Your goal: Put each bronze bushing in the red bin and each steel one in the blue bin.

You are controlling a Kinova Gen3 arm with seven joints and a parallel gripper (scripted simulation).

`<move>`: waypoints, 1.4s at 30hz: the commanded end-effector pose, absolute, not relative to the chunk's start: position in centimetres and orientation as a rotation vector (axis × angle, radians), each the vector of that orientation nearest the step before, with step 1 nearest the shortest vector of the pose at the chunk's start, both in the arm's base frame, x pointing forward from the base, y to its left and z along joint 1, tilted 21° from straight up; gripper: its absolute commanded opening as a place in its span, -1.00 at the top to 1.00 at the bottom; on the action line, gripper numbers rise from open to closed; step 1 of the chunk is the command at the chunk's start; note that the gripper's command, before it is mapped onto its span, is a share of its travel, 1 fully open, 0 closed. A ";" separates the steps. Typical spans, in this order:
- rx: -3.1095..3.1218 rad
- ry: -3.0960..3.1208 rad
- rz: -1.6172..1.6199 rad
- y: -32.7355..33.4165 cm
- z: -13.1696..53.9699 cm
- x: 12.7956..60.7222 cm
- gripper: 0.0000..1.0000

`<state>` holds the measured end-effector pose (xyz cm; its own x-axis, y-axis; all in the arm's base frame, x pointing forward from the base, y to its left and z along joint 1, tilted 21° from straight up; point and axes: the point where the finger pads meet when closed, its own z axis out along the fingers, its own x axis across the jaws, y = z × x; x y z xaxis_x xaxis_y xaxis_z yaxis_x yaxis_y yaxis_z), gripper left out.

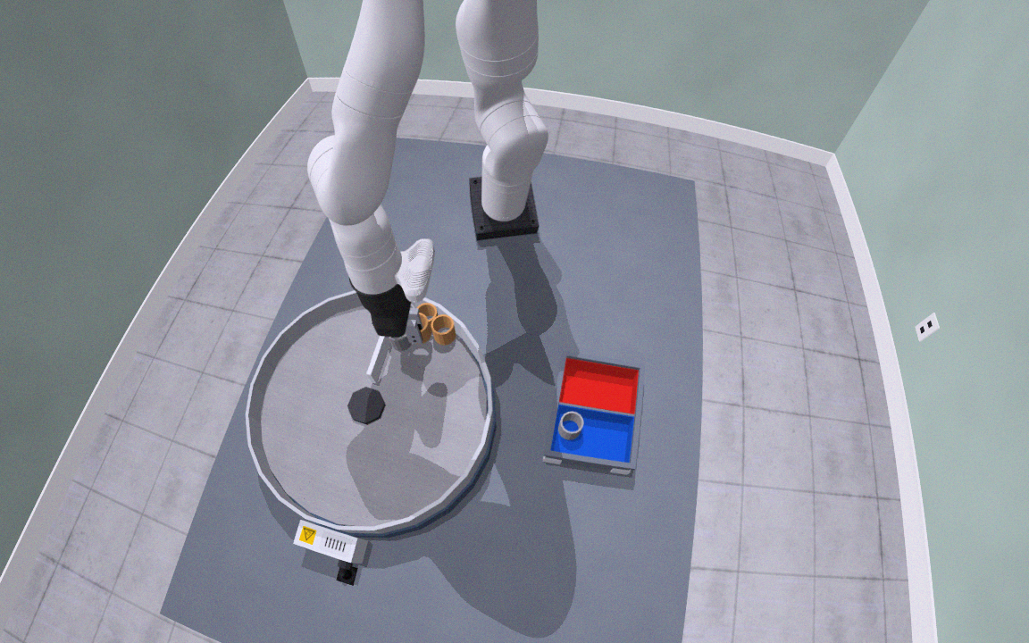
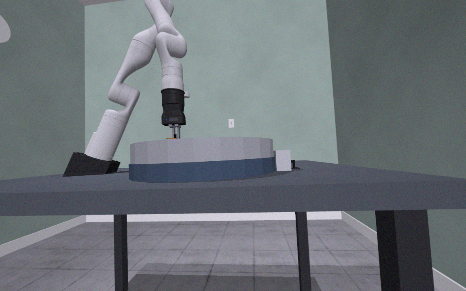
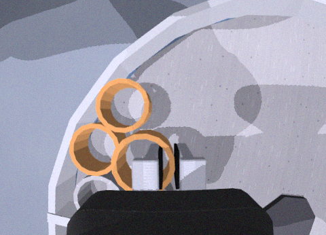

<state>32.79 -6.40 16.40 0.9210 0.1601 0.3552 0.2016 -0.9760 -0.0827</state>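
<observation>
Clamped hard on the near wall of one bronze bushing [image 3: 119,163], one of the fingers inside the bore and the other outside, the thin wall pinched between the pads. Bore upright, so long axis vertical and in line with the gripper [image 3: 168,167]; most of the ring hanging off toward 9 o'clock of the pads in the wrist view. Judged lifted off the disc: in the exterior view, a sliver of orange just showing at rim height under the gripper.

Touching that held ring at 10 to 11 o'clock, two more bronze bushings [image 3: 75,149], both standing on end and packed against the turntable [image 1: 253,431] rim. Below them at about 8 o'clock, half hidden by the gripper body, a pale steel bushing [image 3: 81,189].

Farther out in the top view, black hub [image 1: 365,405] at 7 o'clock of the gripper. Off the turntable, well apart, red bin [image 1: 599,383] between 3 and 4 o'clock, blue bin [image 1: 610,441] touching it on the far side, one steel sleeve [image 1: 570,436] already inside.

Coming move, by judgement: more height to clear the rim wall, then a carry toward 3 to 4 o'clock to the red compartment. Off-centre pinch likely to let the ring swing; neighbours close enough to be dragged along.
</observation>
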 end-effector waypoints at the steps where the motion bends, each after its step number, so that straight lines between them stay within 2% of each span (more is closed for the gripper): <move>1: -2.964 -0.280 -0.535 -6.4 16.5 32.8 1.00; 42: -2.964 -0.280 -0.534 -6.6 17.7 32.4 1.00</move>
